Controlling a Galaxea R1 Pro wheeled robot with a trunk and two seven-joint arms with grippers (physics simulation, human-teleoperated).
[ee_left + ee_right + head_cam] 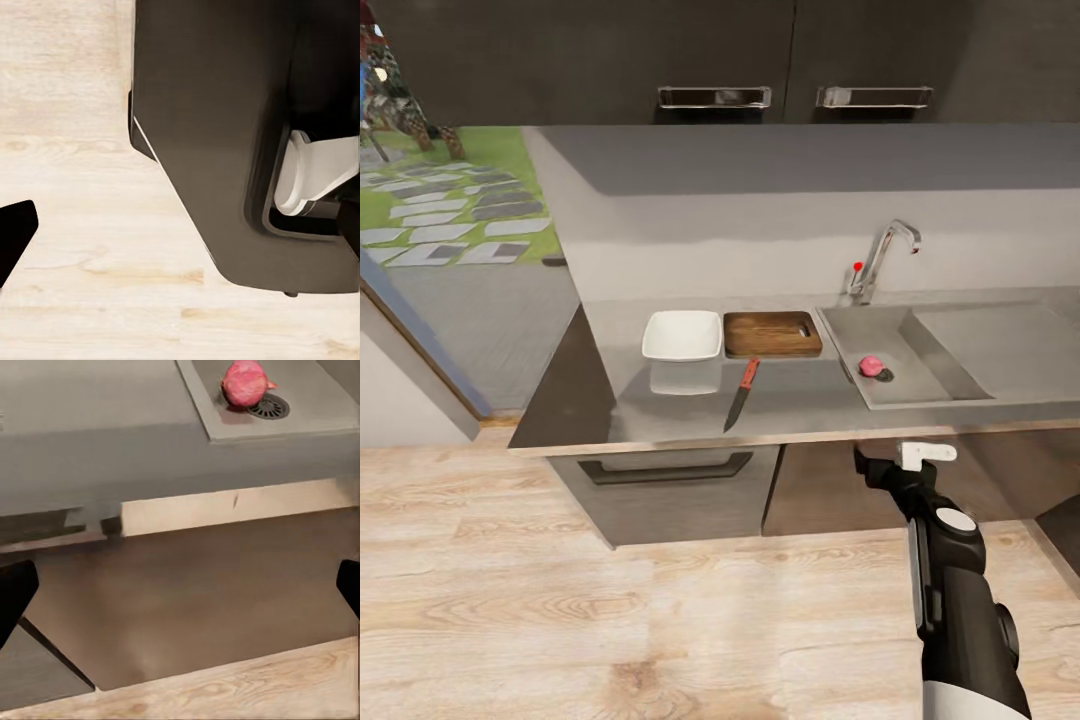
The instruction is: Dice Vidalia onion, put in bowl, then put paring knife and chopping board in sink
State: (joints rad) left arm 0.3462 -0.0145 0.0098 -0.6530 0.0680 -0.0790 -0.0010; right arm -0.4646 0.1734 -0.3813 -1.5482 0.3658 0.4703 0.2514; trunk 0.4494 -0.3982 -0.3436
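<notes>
The pinkish-red Vidalia onion (871,366) (244,382) lies in the sink (920,385) beside the round drain. On the grey countertop (800,400) left of the sink lies the dark brown chopping board (772,334), with the white bowl (682,335) at its left. In front of them is the paring knife (741,393), its blade pointing toward the counter's front edge. My right gripper (895,458) (180,592) hangs open and empty below that edge, in front of the sink. My left gripper (180,232) is open over the wood floor beside my own body, holding nothing.
A chrome faucet (880,258) with a red knob stands behind the sink, and a flat drainboard (1000,340) lies to its right. Dark cabinets with bar handles (665,468) sit under the counter, and upper cabinets (715,97) hang above. Light wood floor (610,620) lies before the counter.
</notes>
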